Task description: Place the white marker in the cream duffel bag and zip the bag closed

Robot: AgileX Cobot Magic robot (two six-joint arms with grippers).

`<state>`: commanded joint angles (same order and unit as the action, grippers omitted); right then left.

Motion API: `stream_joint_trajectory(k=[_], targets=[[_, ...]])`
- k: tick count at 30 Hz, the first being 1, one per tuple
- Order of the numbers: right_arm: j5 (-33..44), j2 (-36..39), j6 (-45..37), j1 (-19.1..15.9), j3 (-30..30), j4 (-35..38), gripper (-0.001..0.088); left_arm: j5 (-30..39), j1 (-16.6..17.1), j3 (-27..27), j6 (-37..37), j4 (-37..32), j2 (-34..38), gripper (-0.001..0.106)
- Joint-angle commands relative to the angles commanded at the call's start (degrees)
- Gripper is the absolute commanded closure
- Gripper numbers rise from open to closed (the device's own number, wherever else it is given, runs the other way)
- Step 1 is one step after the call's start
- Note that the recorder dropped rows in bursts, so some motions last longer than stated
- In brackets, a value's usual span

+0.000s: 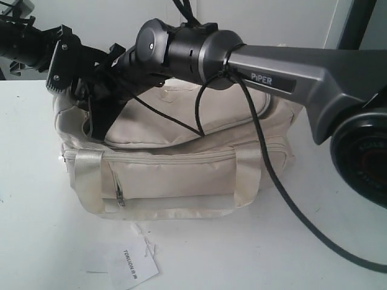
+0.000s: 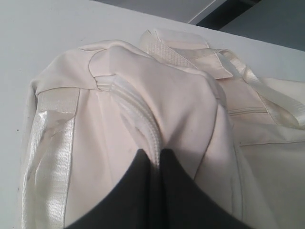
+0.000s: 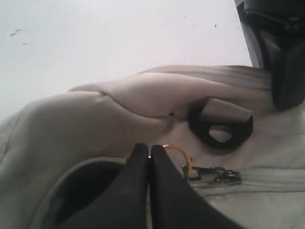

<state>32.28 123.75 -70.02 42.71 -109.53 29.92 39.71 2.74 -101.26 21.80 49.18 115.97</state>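
Cream duffel bag (image 1: 181, 169), left jaws pinching its zip seam (image 2: 138, 114), right jaws closed beside gold ring (image 3: 181, 150)

A white table (image 1: 48, 241) fills the scene, its top plain and matte. Near its front edge a white paper tag (image 1: 134, 266) lies flat, dark print on it, one corner turned. Behind the table stands a pale wall (image 1: 272, 18), with a dark upright post (image 1: 358, 21) at the right.
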Motion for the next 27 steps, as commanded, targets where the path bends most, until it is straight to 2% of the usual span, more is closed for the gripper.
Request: stream_joint_trajectory(k=[15,27], targets=[[9.83,-2.21,1.47,0.0,0.0,0.26,0.0868,0.0,0.0,0.0,0.0,0.0,0.0,0.105],[11.02,-2.93,1.47,0.0,0.0,-0.07,0.0868,0.0,0.0,0.0,0.0,0.0,0.0,0.105]])
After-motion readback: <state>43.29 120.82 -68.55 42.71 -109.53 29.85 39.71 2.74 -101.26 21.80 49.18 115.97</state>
